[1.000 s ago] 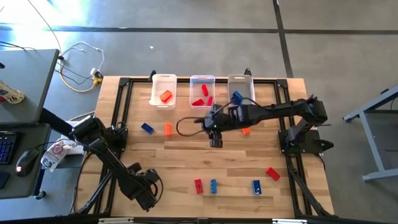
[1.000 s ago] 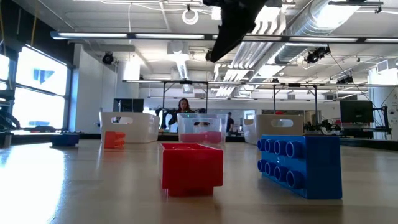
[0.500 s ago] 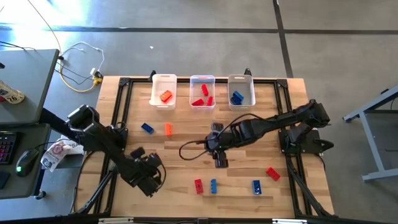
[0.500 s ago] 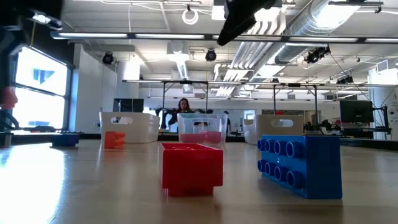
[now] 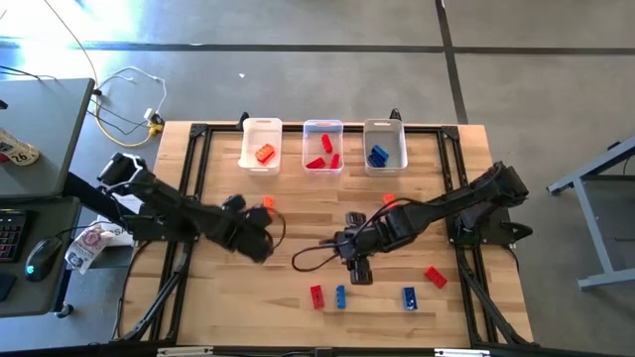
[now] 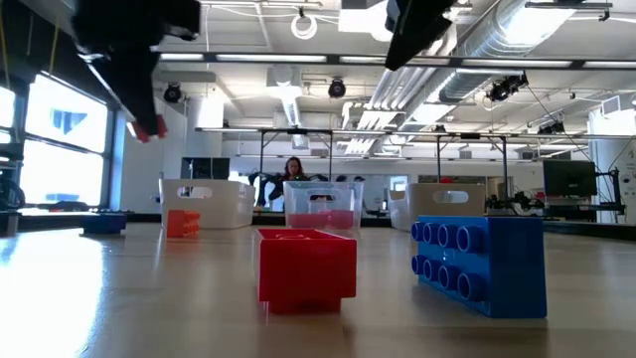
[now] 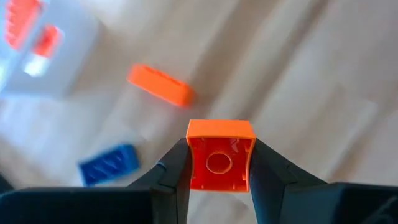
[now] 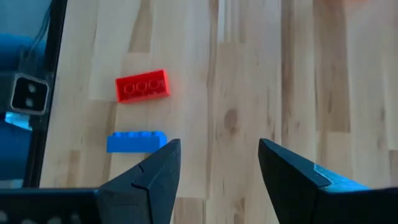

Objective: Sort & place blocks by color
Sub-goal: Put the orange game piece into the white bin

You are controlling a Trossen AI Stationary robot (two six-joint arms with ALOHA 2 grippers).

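My left gripper point(image 5: 260, 242) hangs over the table's left middle, shut on a small orange block point(image 7: 221, 155), which also shows high up in the low view point(image 6: 149, 127). Beyond it an orange block point(image 7: 160, 85) and a blue block point(image 7: 109, 165) lie flat on the wood. My right gripper point(image 5: 359, 270) stands open above the table's middle, nothing between its fingers point(image 8: 214, 162). Ahead of it lie a red block point(image 8: 142, 86) and a blue block point(image 8: 135, 142). My left gripper pinches the orange block by two opposite sides point(image 7: 193, 163) between its two fingers point(image 7: 174, 177). The fingers slant down from the table's left. The block is lifted clear of the table, its hollow underside turned toward the wrist camera.
Three white bins stand at the far edge: the left one point(image 5: 261, 134) holds orange, the middle one point(image 5: 322, 130) red, the right one point(image 5: 384, 129) blue. Loose blocks lie near the front: red point(image 5: 317, 296), blue point(image 5: 340, 296), blue point(image 5: 409, 297), red point(image 5: 435, 277); an orange one point(image 5: 389, 200) lies farther back.
My left gripper has risen and gone from the near left corner toward the table's far edge and middle, carrying the orange block and turning as it went. My right gripper has moved toward the near edge, staying open.
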